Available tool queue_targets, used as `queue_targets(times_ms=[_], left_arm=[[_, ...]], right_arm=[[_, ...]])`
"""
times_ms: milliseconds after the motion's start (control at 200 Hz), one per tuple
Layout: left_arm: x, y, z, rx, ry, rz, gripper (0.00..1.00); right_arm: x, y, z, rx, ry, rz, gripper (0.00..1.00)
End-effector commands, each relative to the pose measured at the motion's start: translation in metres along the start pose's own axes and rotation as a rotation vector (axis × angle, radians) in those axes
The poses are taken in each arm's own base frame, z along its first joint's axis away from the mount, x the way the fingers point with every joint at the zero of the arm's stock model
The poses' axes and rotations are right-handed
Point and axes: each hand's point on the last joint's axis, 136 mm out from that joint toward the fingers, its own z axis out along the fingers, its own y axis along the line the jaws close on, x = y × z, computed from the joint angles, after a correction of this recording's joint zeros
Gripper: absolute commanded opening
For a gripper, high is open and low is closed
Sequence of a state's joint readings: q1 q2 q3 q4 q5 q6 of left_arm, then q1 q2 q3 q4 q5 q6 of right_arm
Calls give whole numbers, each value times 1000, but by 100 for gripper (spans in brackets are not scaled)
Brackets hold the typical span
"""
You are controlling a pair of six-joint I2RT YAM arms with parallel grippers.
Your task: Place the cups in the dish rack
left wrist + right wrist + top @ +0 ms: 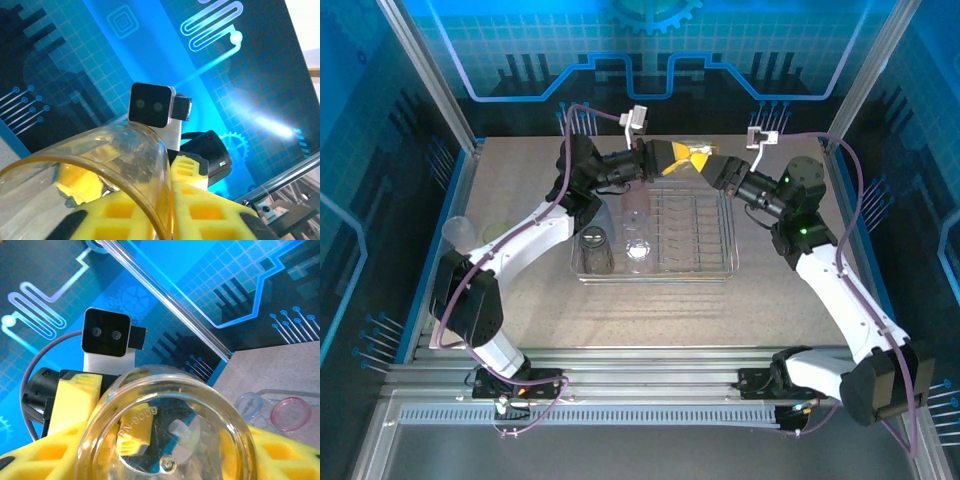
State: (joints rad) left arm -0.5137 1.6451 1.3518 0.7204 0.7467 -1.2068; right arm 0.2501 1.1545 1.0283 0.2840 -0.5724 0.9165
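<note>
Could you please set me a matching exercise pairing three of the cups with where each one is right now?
Cups:
1. amber cup
2. smoky grey cup
3. pink cup

Places:
A. beside the pale blue cup
B. aloft, over the far edge of the dish rack
C. in the rack's near-left corner

Pairs: 1-B, 2-C, 3-A.

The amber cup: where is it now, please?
In the top external view, the amber cup is between the fingertips of the left gripper and the right gripper, which meet near the far edge of the dish rack.
</note>
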Motion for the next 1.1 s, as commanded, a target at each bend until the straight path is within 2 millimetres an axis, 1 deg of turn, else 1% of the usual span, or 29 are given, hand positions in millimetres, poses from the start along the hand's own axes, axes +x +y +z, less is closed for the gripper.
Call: queue_targets(times_ms=[0,35,70,135,140,150,160,175,185,265,400,450,540,655,801,891,1006,1096], left_arm=[[8,13,-1,-28,15,2,35],[9,16,-3,-45,10,4,48],[9,19,-5,-61,6,6,55],[9,24,-9,-93,-2,17,72],[9,24,-9,-95,-3,19,76],[9,26,-10,-102,-4,18,86],[9,26,-11,-108,-7,23,93],[9,28,-12,-121,-9,26,98],[9,29,-13,-128,-11,27,99],[8,38,-22,-213,-36,54,99],[8,55,-53,-435,-100,148,99],[10,56,-65,-514,-96,196,99],[11,54,-92,-656,-103,302,99],[16,55,-136,-864,-114,419,99],[29,57,-189,-1077,-96,523,99],[39,59,-218,-1179,-81,567,99],[47,58,-247,-1275,-100,601,99],[49,55,-260,-1302,-141,624,99]], right_arm=[[-4,1,-11,92,-27,-108,46],[-4,-2,-14,120,-26,-130,46],[-3,-5,-17,147,-19,-149,45],[-2,-7,-22,188,0,-181,44],[-2,-8,-22,190,2,-183,44],[-1,-8,-23,197,5,-186,44],[-1,-9,-24,203,8,-192,44],[0,-9,-25,211,13,-198,44],[0,-10,-25,218,17,-202,44],[-1,-15,-32,279,34,-240,42],[-2,-27,-43,402,85,-315,40],[0,-34,-46,448,122,-344,40],[1,-48,-53,539,178,-397,39],[3,-67,-57,619,229,-457,38],[9,-89,-52,672,305,-492,38],[15,-105,-46,701,353,-500,37],[22,-125,-38,758,415,-534,36],[29,-139,-31,787,454,-540,35]])
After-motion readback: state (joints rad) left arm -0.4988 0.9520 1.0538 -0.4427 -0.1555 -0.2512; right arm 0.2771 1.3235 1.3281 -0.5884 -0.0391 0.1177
